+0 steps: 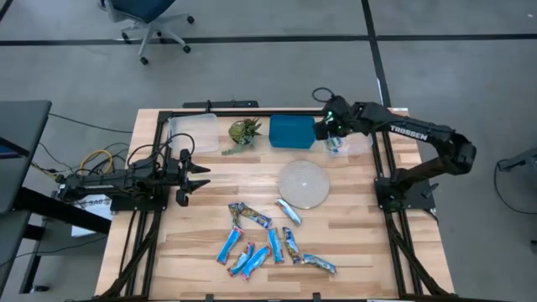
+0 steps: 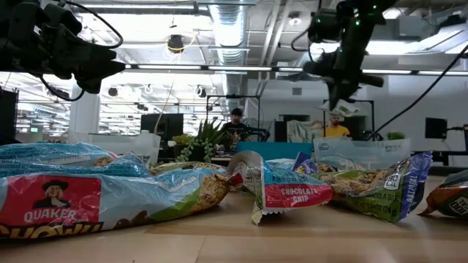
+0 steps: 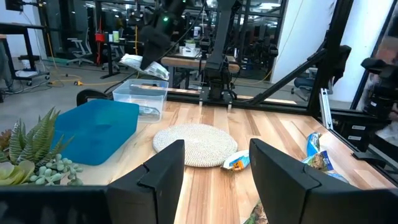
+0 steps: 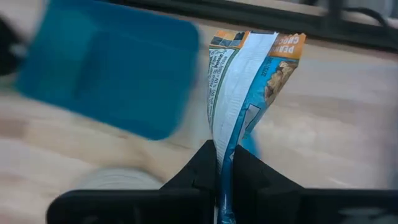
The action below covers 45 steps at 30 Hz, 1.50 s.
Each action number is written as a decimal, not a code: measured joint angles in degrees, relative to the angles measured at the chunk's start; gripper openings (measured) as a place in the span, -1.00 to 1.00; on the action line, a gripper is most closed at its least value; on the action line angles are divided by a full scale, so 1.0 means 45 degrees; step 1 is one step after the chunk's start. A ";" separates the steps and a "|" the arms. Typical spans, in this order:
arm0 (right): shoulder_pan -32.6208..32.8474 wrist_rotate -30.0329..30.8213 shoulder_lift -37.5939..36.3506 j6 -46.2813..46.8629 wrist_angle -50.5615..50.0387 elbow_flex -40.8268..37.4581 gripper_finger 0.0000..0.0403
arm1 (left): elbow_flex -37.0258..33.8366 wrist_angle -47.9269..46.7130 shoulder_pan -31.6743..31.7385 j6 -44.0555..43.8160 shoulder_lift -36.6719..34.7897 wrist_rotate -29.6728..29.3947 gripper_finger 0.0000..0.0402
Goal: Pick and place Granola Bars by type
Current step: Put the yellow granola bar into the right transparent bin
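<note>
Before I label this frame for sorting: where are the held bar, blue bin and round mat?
held bar (image 4: 239, 93): right wrist view, wrapper middle.
blue bin (image 1: 291, 131): high view, lid centre.
round mat (image 1: 303, 184): high view, centre.

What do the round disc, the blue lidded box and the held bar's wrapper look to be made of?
The round disc looks like woven fibre, matte and pale, with a ribbed coiled texture. The blue box seems to be smooth plastic, opaque, with rounded moulded edges. The wrapper pinched in the right hand looks like thin printed film, glossy and creased; foil lining cannot be confirmed.
</note>
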 joint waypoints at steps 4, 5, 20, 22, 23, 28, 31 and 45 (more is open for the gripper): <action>-0.0658 0.0013 0.0038 0.0080 -0.0727 0.0000 -0.90 | 0.0000 0.0000 0.0004 0.0001 0.0004 0.0000 -0.14; -0.0784 0.0084 0.0038 0.0169 -0.0866 0.0000 -0.91 | 0.0000 0.0000 0.0001 0.0002 -0.0001 0.0000 -0.14; -0.1389 0.0363 0.0048 0.0235 -0.1917 0.0000 -0.76 | 0.0000 0.0000 0.0004 0.0005 -0.0001 0.0000 -0.14; -0.1389 0.0481 0.0053 0.0222 -0.1954 0.0000 -0.69 | 0.0000 0.0000 0.0004 0.0003 0.0001 0.0000 -0.14; -0.1389 0.0526 0.0058 0.0222 -0.1970 0.0000 -0.65 | 0.0000 0.0000 0.0002 0.0000 0.0004 0.0000 -0.14; -0.1389 0.0525 0.0058 0.0219 -0.1965 0.0000 -0.51 | 0.0000 0.0000 0.0000 0.0000 0.0004 0.0000 -0.14; -0.1261 0.0515 0.0058 0.0223 -0.1965 0.0000 -0.46 | 0.0000 0.0000 0.0002 0.0002 0.0002 0.0000 -0.14; 0.1701 -0.0253 0.0058 0.0085 -0.1139 0.0000 -0.44 | 0.0000 0.0000 -0.0001 0.0000 0.0004 0.0000 -0.14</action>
